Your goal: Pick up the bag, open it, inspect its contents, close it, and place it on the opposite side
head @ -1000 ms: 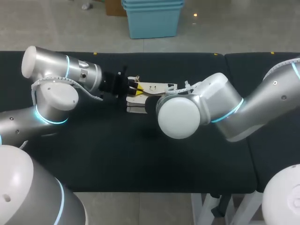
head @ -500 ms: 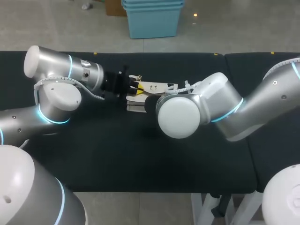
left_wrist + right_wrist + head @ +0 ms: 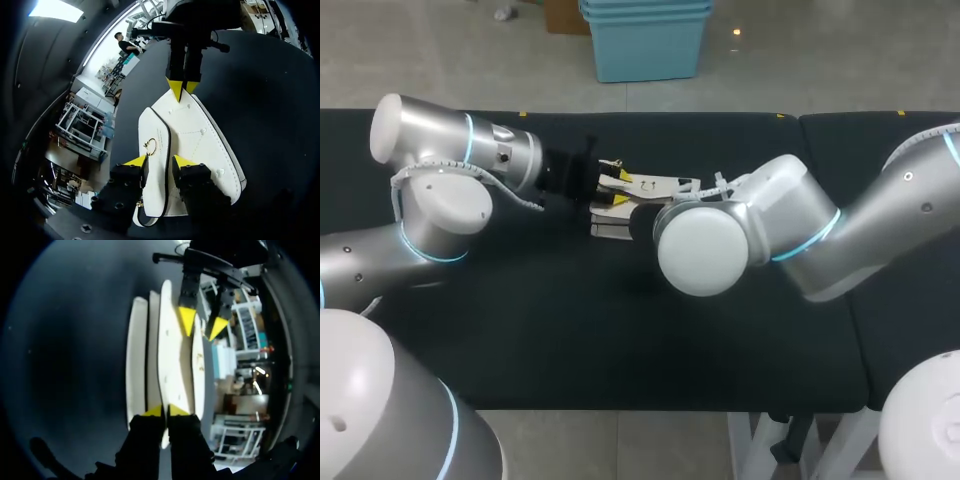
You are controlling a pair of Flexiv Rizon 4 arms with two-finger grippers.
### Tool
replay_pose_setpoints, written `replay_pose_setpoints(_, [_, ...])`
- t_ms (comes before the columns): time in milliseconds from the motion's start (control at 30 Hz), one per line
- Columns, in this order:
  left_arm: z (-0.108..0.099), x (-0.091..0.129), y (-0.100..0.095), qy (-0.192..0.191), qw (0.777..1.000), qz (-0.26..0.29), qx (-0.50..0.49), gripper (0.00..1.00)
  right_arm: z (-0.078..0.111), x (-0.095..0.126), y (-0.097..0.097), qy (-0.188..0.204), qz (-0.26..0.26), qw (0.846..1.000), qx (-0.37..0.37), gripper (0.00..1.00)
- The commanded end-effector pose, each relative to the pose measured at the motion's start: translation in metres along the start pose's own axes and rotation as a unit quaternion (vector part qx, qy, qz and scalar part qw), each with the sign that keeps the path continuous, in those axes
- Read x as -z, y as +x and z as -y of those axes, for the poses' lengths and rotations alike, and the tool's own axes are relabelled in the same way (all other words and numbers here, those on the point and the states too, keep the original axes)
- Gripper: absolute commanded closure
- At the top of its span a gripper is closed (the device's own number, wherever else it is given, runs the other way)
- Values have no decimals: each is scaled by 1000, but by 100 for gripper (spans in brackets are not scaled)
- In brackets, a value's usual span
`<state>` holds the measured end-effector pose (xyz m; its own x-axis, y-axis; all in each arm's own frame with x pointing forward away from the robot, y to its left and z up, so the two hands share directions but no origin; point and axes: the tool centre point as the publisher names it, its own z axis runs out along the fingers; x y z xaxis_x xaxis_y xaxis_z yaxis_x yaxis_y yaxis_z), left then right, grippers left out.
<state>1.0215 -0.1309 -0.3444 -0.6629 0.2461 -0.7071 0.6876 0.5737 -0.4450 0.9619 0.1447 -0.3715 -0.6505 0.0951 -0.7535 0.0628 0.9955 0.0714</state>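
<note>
Head view, bag: the white bag [image 3: 650, 186] is at mid-bench, toward the far edge of the bench [image 3: 620, 330], strung between the two arms
Head view, arms: the left end effector [image 3: 612, 188] is at the bag's left end; the right arm [image 3: 760, 225] covers its own end effector here
Head view, change: over the last second the left arm [image 3: 450, 150] has shifted only slightly, and the bag's left end looks a little more spread; the right arm has kept its place
Left wrist view, grip: the left end effector [image 3: 161, 161] has its fingers apart, straddling the black-trimmed edge of the flap [image 3: 154, 125] just past the ring [image 3: 150, 146]; no firm pinch shows
Left wrist view, far end: the right end effector [image 3: 182, 89] nips the tip of the bag [image 3: 195, 135]
Right wrist view, grip: the right end effector [image 3: 165, 411] is nearly closed, clamped on a middle panel of the bag [image 3: 172, 355]
Right wrist view, flap: the thin flap [image 3: 198, 357] stands apart from the body, between the spread tips of the left end effector [image 3: 202, 324]
Meaning: opening looks under way, flap parting from body; looking inside, closing and placing remain
</note>
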Motion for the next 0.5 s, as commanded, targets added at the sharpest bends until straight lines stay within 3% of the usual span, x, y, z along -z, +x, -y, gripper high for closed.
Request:
replay_pose_setpoints(33, [13, 13, 2, -7, 1000, 0, 2, 0, -1, 2, -1, 1, 1, 1000, -2, 65])
replay_pose_setpoints(67, [14, 14, 1, -9, 1000, 0, 3, 0, -1, 3, -1, 1, 1, 1000, -2, 51])
replay_pose_setpoints(100, [16, 17, 0, -6, 1000, -2, 9, 0, -1, 6, -2, 0, 0, 1000, -2, 0])
replay_pose_setpoints(500, [15, 34, -14, -11, 996, -19, 81, 0, 6, 35, -22, -9, -15, 1000, -11, 0])
